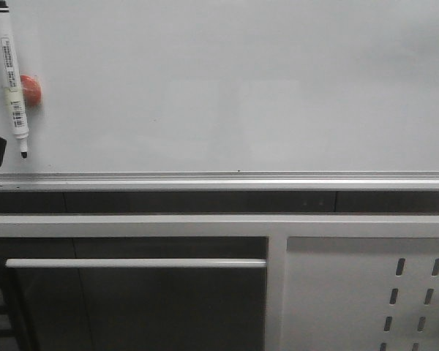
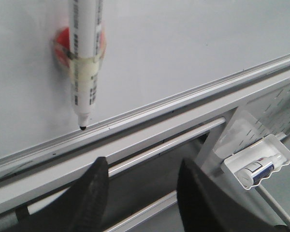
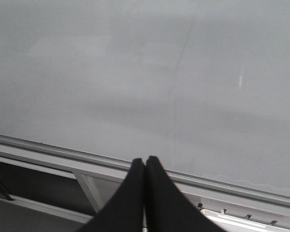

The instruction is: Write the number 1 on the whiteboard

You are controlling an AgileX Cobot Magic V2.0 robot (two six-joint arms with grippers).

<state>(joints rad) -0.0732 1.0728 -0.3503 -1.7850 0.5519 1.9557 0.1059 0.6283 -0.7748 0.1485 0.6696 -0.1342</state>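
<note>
The whiteboard (image 1: 227, 80) fills the upper part of the front view, with its silver frame rail (image 1: 219, 178) along the bottom edge. It bears no black stroke; the number 1 is not visible in any view. A white marker (image 1: 9, 73) hangs tip down at the board's far left, taped to a red magnet (image 1: 31, 89). It also shows in the left wrist view (image 2: 86, 58). My left gripper (image 2: 142, 166) is open and empty, below the marker's tip. My right gripper (image 3: 145, 162) is shut and empty, in front of the board's lower rail (image 3: 135, 162).
Below the board run a grey shelf rail (image 1: 219, 223) and a thin bar (image 1: 132, 263). A grey perforated metal panel (image 1: 373, 292) stands at lower right. A white plastic tray (image 2: 258, 162) holding a small object hangs on that panel in the left wrist view.
</note>
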